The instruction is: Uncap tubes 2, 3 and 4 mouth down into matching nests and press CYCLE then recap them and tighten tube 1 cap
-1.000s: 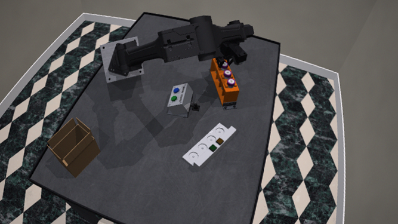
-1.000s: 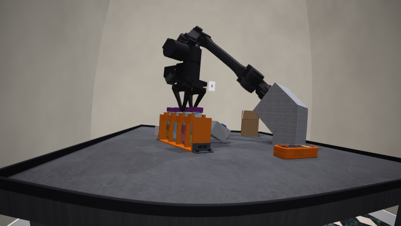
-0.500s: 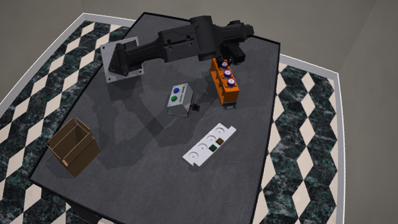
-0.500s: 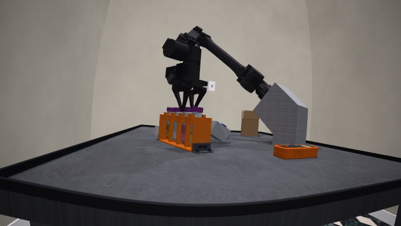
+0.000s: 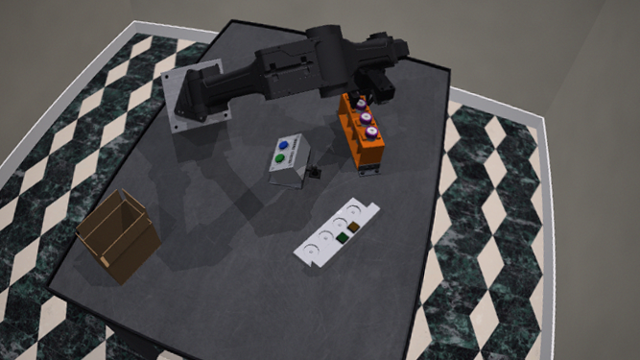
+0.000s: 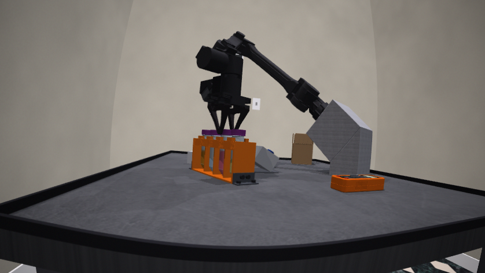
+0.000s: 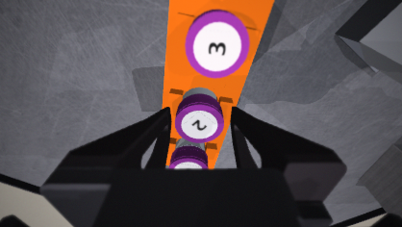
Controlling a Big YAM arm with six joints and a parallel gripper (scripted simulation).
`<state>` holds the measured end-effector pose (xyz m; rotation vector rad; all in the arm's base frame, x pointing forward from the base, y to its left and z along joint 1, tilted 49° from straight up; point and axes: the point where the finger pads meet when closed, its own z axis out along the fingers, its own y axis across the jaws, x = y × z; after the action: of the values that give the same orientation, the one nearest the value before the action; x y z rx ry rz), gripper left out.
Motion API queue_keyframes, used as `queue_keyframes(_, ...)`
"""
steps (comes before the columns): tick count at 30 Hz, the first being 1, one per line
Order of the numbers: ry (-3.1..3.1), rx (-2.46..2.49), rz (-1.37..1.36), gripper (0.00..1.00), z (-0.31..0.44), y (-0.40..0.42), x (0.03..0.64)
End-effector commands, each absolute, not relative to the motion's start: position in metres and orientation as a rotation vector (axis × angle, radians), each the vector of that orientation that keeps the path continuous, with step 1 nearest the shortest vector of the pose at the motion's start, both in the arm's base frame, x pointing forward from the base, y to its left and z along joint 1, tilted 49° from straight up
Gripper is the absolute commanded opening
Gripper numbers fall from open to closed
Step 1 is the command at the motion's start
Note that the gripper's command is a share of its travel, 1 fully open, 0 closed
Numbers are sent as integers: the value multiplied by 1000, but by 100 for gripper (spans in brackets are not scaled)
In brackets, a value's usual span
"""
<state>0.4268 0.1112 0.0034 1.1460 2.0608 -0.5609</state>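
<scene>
Claw about half open, gripping nothing, its fingers on either side of cap 2, with a gap at each side. Around it, cap 1, cap 3 and cap 4 also sit on their tubes in the decapping station. Farther out, the cap tray has no caps and both lamps look dark, so I judge the uncapping, CYCLE, recapping and READY all remain
</scene>
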Motion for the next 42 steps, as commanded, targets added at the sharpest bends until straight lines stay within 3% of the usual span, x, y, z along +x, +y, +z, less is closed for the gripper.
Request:
queue_keyframes(1, 2054, 1147, -541, 0, 8, 118, 433)
queue_keyframes(16, 2103, 1076, -581, 0, 6, 121, 433)
queue_keyframes(42, 2569, -233, -1059, 0, 8, 118, 433)
